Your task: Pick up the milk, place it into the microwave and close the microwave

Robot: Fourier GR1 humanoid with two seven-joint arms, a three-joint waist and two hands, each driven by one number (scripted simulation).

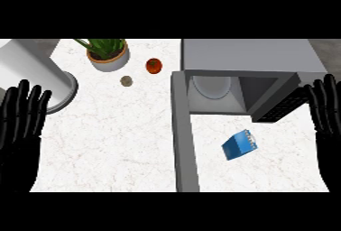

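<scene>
From the head view I see the blue milk carton (240, 145) lying tilted on the white marble counter (120, 135), in front of the open microwave (246, 67) and to the right of its swung-out door (183, 135). My left hand (20, 117) and right hand (326, 108) rest at the view's edges, fingers straight, spread and holding nothing. At the counter's back stand a potted plant (106, 54), a red tomato (154, 66) and a small brownish round item (126, 80).
</scene>
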